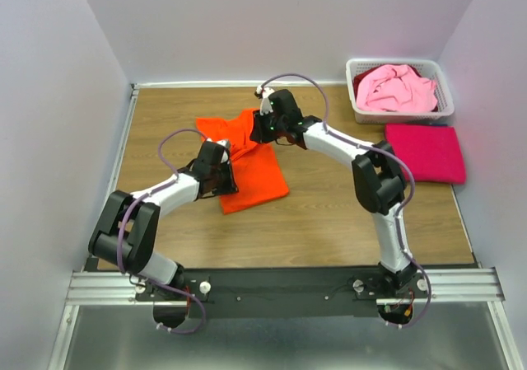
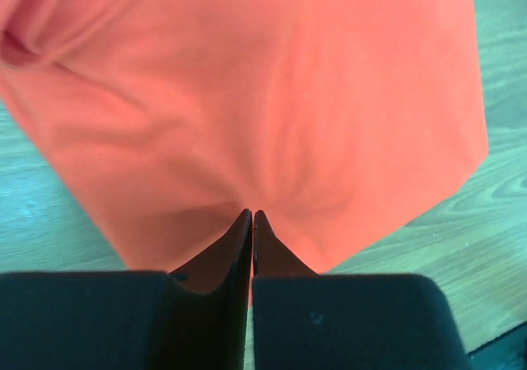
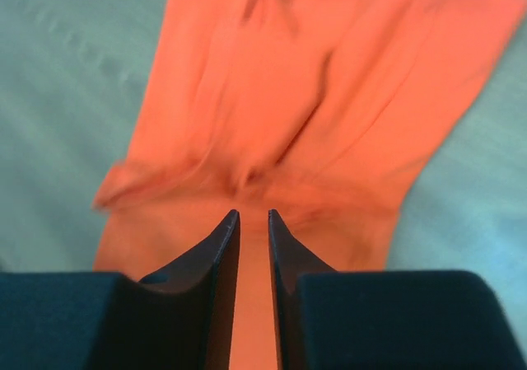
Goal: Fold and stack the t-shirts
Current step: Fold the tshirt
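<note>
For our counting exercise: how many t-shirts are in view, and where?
3. The orange t-shirt lies at the centre; the magenta t-shirt lies folded at the right; the pink t-shirt is bunched in the basket. More may hide beneath it.

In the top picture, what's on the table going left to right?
The orange shirt, then the white basket with the pink shirt inside; the folded red shirt overlaps the basket sideways, so I skip it.

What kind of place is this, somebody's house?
Probably a robot test booth, not a house: plain walls close around a wooden table, a left arm and right arm are bolted to a metal rail, and both work on an orange t-shirt.
</note>
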